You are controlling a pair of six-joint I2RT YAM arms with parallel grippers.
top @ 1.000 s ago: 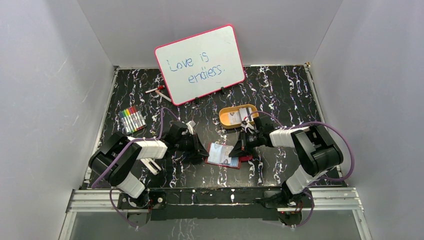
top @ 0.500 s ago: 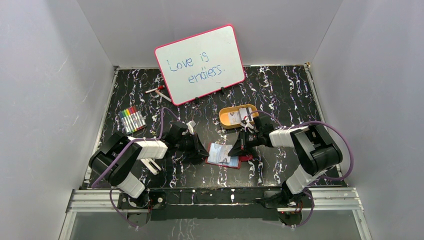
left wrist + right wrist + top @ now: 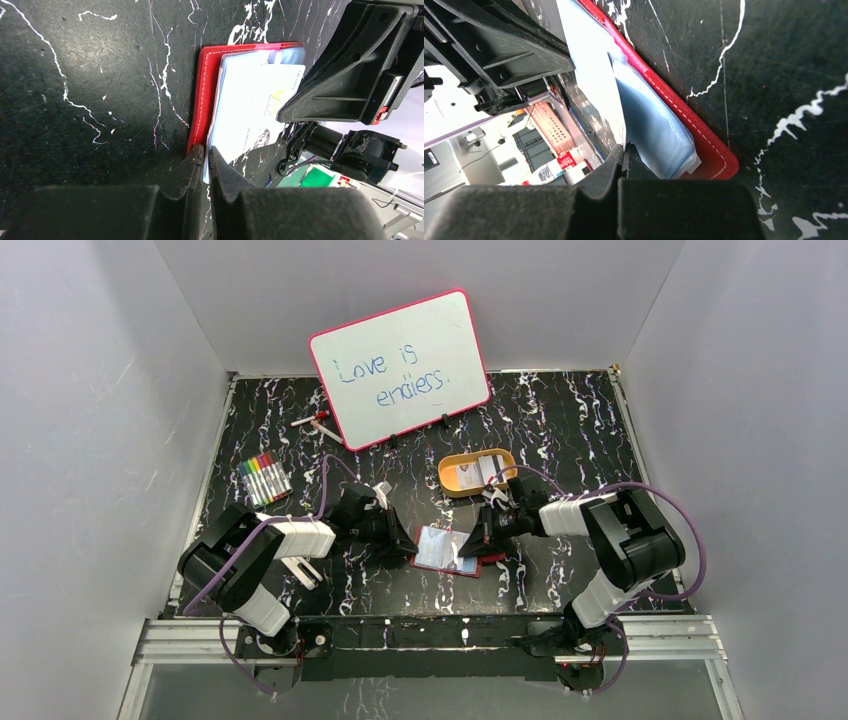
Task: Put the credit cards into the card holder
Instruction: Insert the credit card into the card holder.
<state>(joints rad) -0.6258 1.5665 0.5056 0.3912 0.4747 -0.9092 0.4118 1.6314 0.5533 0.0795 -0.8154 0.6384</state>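
Note:
The dark-red card holder (image 3: 478, 558) lies open on the table between both arms, its pale blue pockets (image 3: 651, 122) facing up. A whitish credit card (image 3: 265, 95) rests over the pockets, and my right gripper (image 3: 623, 149) is shut on that card's near edge. My left gripper (image 3: 206, 150) sits at the holder's left end (image 3: 200, 90), jaws nearly together and pinching a thin pale pocket leaf. In the top view the left gripper (image 3: 408, 548) and the right gripper (image 3: 472, 542) flank the holder. More credit cards (image 3: 490, 468) lie in the tray.
A yellow-orange oval tray (image 3: 450, 480) stands just behind the right gripper. A pink-framed whiteboard (image 3: 400, 368) leans at the back, with a pen (image 3: 315, 422) beside it. A row of coloured markers (image 3: 265, 478) lies at the left. Grey walls close in both sides.
My left jaws have closed a little further on the pocket leaf. The right gripper with its card has edged slightly toward the holder.

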